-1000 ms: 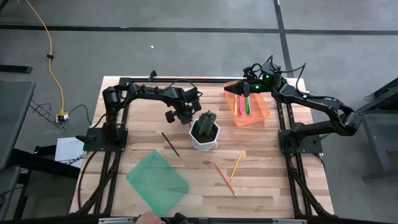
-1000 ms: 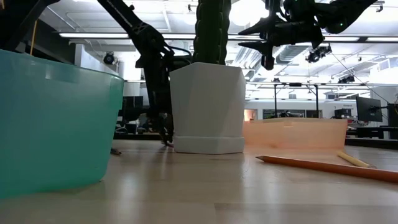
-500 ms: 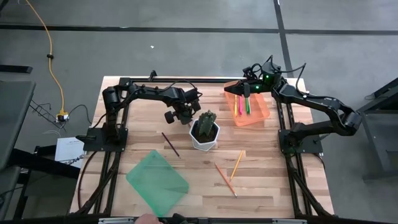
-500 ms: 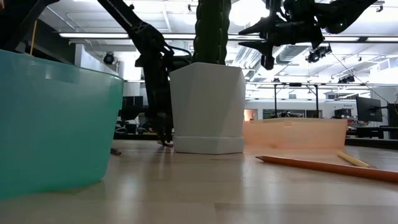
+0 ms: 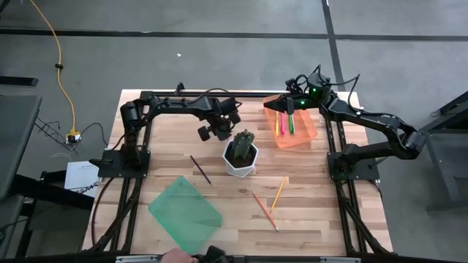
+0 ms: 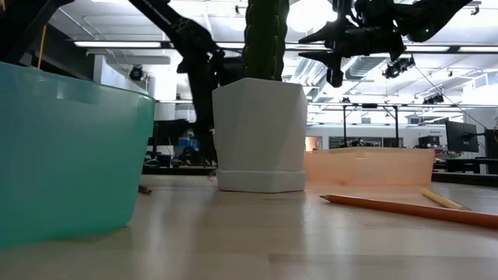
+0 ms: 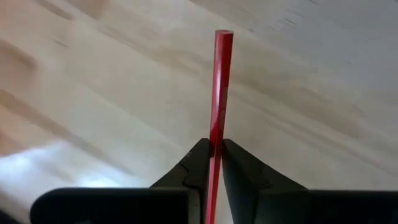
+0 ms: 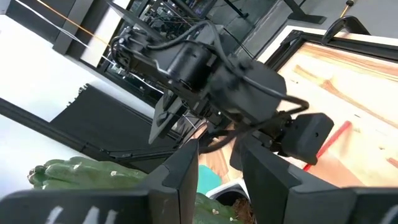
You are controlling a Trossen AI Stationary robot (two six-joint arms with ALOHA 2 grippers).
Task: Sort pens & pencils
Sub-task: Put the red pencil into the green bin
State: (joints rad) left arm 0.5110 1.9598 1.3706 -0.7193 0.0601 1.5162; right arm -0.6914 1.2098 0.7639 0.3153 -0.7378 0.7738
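- Overhead, three pens (image 5: 284, 123), pink, yellow and green, lie in the orange tray (image 5: 307, 133).
- Three pencils rest on the worktop (image 5: 322, 190): a dark pencil (image 5: 200, 169) and two orange pencils (image 5: 272, 200).
- The left gripper (image 7: 214, 163) pinches a fourth, the red pencil (image 7: 219, 93), beside the cactus pot (image 5: 240, 159).
- The right gripper (image 5: 288, 107) hangs above the tray, jaws parted, empty.
- One green bin (image 5: 185, 212).

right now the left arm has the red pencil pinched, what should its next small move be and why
Probably carry it toward the green bin. The left gripper is shut on the red pencil and is off the table beside the cactus pot. The orange tray already holds pens, so pencils likely belong in the other container.
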